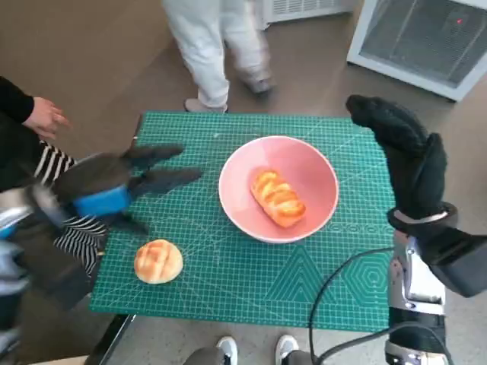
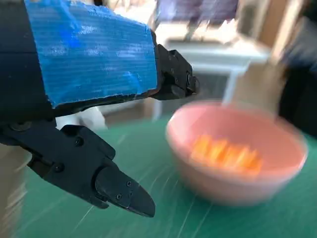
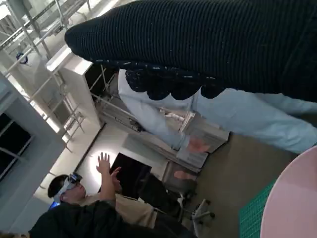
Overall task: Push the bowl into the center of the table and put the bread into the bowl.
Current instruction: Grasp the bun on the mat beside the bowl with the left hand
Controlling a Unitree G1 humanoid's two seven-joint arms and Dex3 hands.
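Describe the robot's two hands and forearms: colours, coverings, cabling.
The left hand is black hard plastic with visible screws, blue tape across its back. The right hand wears a black knitted glove with a metal band at the wrist. The right forearm is pale, and a black cable loops beside it.

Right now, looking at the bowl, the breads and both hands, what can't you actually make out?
- Right hand: its fingers hardly show in the right wrist view, so their pose is unclear.
- Bread in the pink bowl: the left wrist view is motion-blurred, so the long bread is only an orange smear.
- Round bun: visible only in the head view.
- Left hand: blurred in the head view.
- Bowl in the right wrist view: cut off by the picture's edge.
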